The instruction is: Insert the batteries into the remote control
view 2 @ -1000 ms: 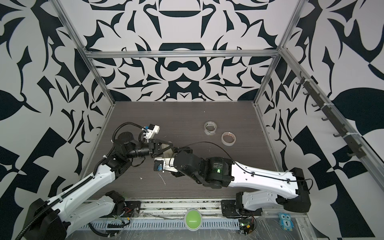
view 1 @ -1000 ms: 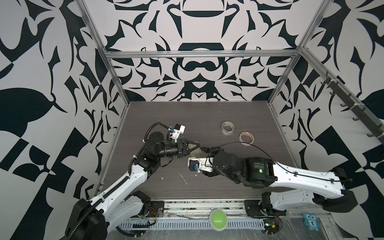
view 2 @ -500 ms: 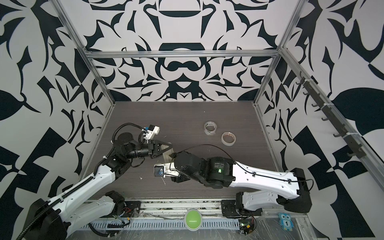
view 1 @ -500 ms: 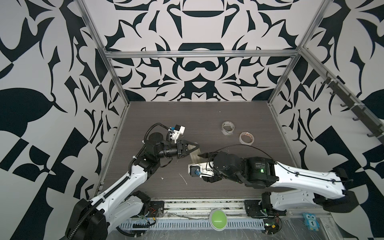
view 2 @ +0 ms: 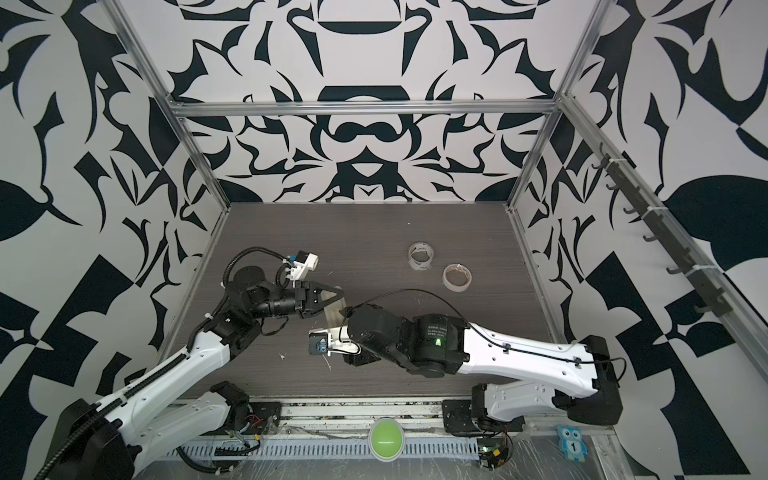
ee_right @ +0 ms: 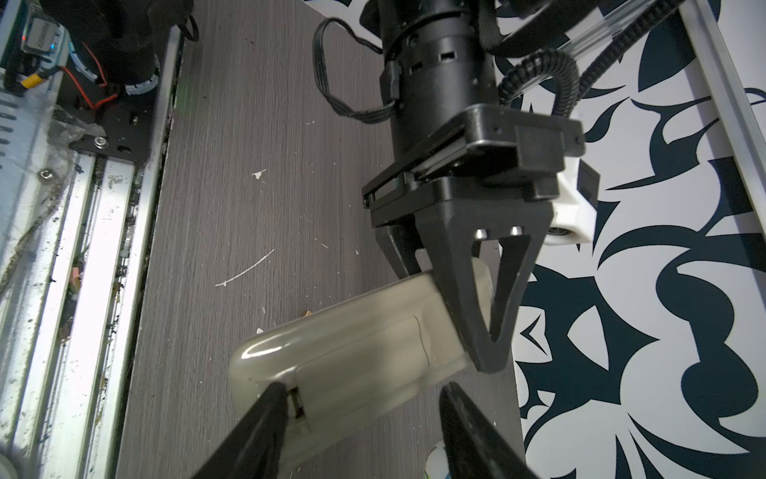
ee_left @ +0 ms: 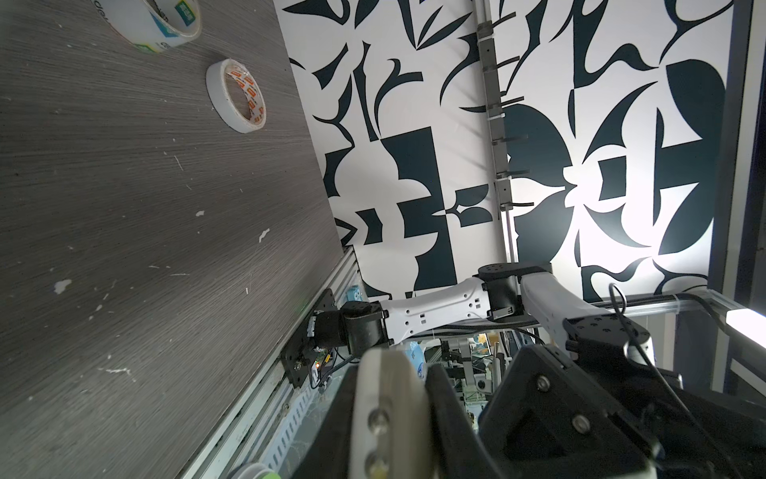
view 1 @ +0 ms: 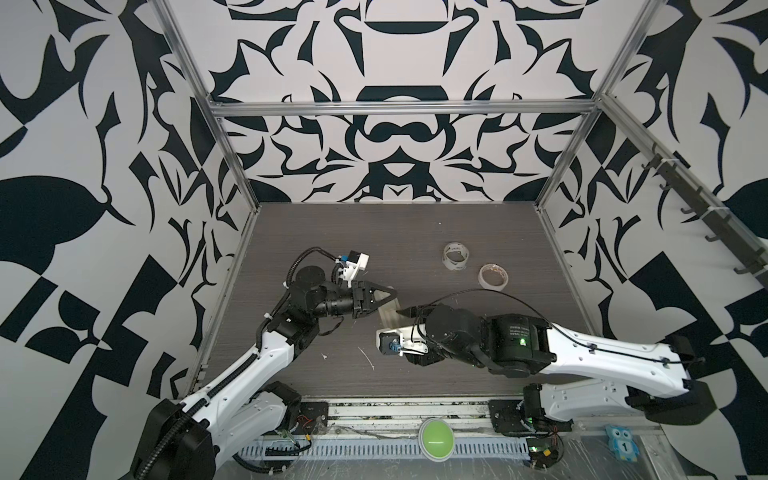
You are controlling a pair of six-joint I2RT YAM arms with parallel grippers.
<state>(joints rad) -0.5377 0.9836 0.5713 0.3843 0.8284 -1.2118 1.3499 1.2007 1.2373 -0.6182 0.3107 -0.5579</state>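
A: Where does the remote control (ee_right: 352, 356) sit?

B: Between the two arms, over the near half of the dark wood-grain table (view 1: 374, 232). The right wrist view shows its pale back, with the outline of the battery cover facing the camera.

A: And the left gripper (view 1: 390, 295)?

B: It is clamped on the remote control. Its black fingers (ee_right: 452, 269) pinch the end away from the cover's notch, one on each face, so the rounded end points toward the other arm.

A: Does the right gripper (ee_right: 362, 390) hold it too?

B: No grip shows. Its jaws stand apart and straddle the rounded end across its width. One fingertip touches the back right at the cover's notch. The other lies just beside the opposite edge, and whether it touches cannot be told.

A: Anything small nearby?

B: A gold-coloured tip (ee_right: 307, 314) peeks out past the remote control's far edge, low by the table. It is too small to name with any certainty.

A: What else lies on the table?

B: Two rolls, well apart from the arms, toward the far right in both top views. One is a tape roll with printed lettering (view 1: 455, 266), and near it, closer to the right wall, is a white tape roll (view 1: 493, 286).
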